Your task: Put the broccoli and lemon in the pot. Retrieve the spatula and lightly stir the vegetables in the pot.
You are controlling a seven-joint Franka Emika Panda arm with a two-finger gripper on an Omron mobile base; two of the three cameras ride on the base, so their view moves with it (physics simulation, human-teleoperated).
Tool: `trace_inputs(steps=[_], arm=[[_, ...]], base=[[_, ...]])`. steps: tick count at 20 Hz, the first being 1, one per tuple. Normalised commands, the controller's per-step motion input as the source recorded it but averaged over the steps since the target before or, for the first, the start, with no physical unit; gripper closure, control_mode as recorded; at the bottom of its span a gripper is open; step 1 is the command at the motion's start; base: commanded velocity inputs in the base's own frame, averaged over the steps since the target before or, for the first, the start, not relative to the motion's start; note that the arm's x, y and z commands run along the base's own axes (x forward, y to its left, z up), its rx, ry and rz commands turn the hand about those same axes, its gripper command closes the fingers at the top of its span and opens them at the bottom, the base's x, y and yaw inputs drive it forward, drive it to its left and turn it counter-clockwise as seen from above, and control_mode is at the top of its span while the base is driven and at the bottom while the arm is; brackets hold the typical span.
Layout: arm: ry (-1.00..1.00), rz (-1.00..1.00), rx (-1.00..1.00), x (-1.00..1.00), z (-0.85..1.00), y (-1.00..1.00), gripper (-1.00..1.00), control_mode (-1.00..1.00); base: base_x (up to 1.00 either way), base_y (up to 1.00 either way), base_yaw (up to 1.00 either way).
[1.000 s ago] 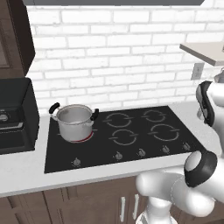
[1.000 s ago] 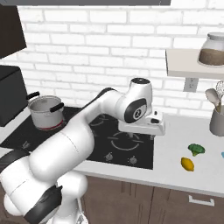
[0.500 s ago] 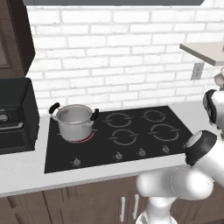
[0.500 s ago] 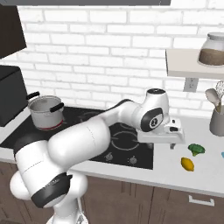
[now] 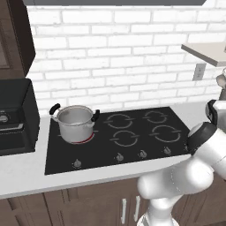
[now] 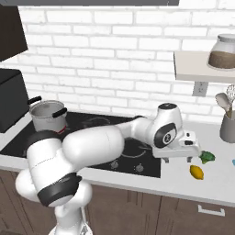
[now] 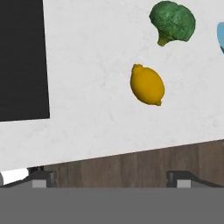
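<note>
Open fingers point(image 6: 176, 159) are held above the worktop point(image 6: 202, 183), left of lemon point(image 6: 197, 172) and broccoli point(image 6: 207, 157); the round lemon could be knocked away.

**Counter and what's on it**

White speckled counter point(image 6: 183, 183) runs along the brick wall over dark wood cabinet fronts. Black cooktop point(image 5: 132, 141) is set into it, five ring burners, knob row along the front edge. Steel pot point(image 5: 75, 123) sits on the far-left burner, upright, no lid. Black toaster oven point(image 5: 15, 117) is on the counter just left of the cooktop. Right of the cooktop: lemon point(image 6: 197, 172) near the front edge, broccoli point(image 6: 207, 157) just behind it, close but apart. Grey utensil holder point(image 6: 227, 126) stands further back, by the wall.
</note>
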Motion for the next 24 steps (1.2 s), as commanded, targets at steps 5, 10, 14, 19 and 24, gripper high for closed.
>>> trace_inputs(steps=[5, 10, 14, 19, 24], arm=[[-0.06, 0.01, 0.00, 0.00, -0.16, -0.36, -1.00, -1.00], [-0.09, 0.03, 0.00, 0.06, -0.15, -0.33, -1.00, -1.00], [-0.07, 0.05, 0.00, 0.16, -0.24, -0.28, -1.00, -1.00], [-0.04, 0.10, 0.00, 0.16, -0.22, -0.21, -1.00, -1.00], [0.00, 0.09, 0.00, 0.21, -0.16, -0.21, -1.00, -1.00]], base=[[0.00, 0.00, 0.00], [0.00, 0.00, 0.00], [0.00, 0.00, 0.00], [0.00, 0.00, 0.00], [0.00, 0.00, 0.00]])
